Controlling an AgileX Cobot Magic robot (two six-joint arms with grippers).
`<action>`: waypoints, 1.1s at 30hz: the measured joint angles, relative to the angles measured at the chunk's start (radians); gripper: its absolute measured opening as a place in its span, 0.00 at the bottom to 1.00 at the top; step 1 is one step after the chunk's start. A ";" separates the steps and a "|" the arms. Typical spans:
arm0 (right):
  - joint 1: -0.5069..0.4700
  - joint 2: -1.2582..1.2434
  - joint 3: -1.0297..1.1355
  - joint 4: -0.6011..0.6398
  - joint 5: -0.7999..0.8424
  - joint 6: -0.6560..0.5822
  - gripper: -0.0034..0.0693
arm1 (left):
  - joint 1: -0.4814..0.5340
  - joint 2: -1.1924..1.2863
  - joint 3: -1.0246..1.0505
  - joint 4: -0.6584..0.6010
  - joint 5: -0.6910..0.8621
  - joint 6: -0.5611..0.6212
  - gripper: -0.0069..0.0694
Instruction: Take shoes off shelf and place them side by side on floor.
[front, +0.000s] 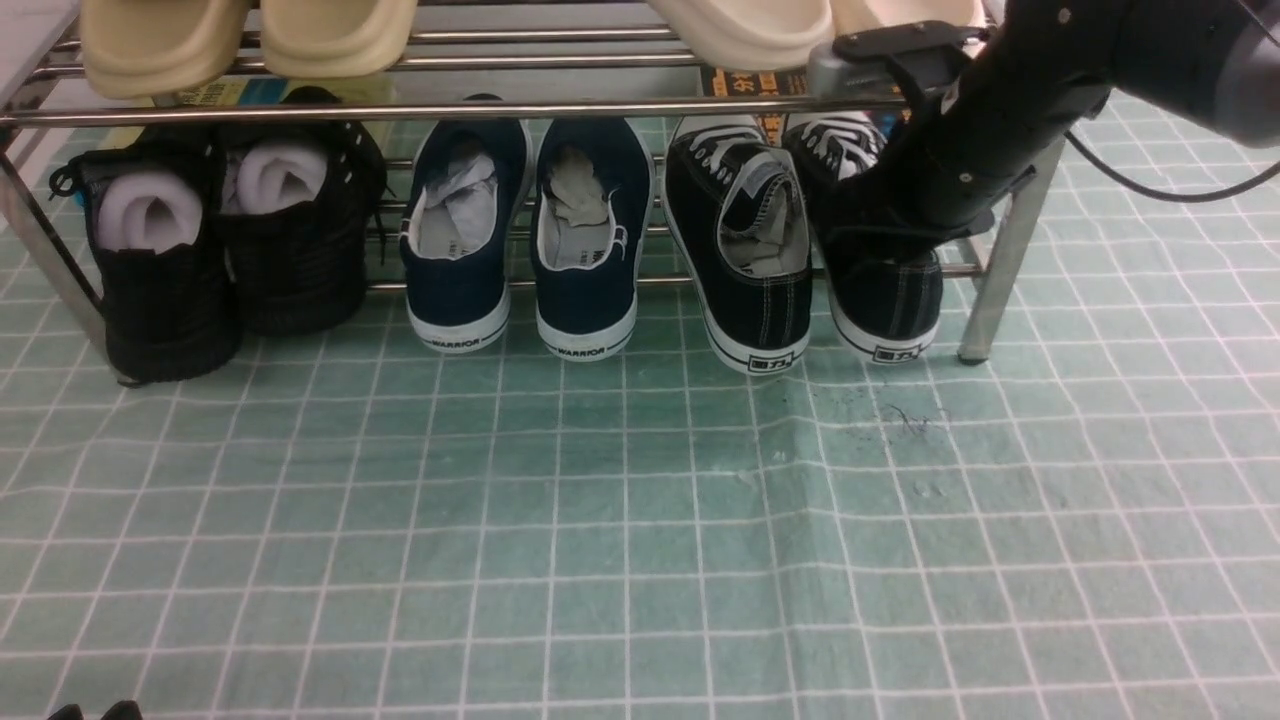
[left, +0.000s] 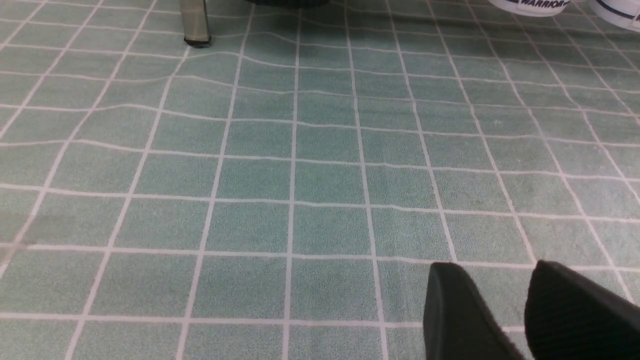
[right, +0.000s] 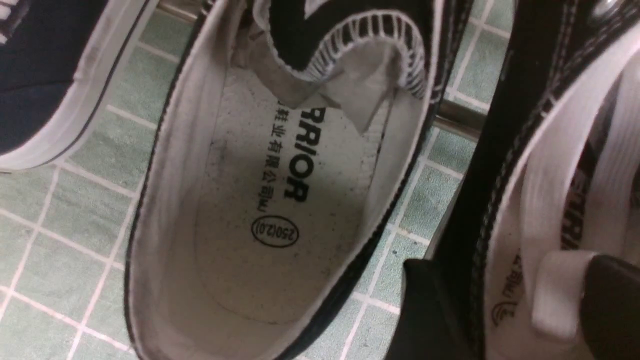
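Front view, right arm (front: 1000, 125) slanted onto sneaker (front: 885, 300)

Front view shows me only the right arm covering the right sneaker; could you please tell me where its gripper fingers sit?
Observer: The right gripper straddles the right sneaker's side wall, one finger outside, one inside, jaws open.
Operator: Thank you. Is the left sneaker stuffed?
Observer: Its heel area is empty; the printed insole shows.
Operator: And the left gripper?
Observer: It faces bare floor, fingers apart, holding nothing.
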 joint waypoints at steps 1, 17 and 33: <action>0.000 0.000 0.000 0.000 -0.001 0.000 0.63 | 0.000 0.000 0.000 0.000 0.000 0.000 0.41; -0.001 -0.080 -0.017 -0.025 0.222 -0.049 0.05 | 0.000 0.000 0.000 0.000 0.000 0.000 0.41; -0.001 -0.525 0.273 0.012 0.334 0.078 0.06 | 0.000 0.000 0.000 -0.001 0.000 0.000 0.41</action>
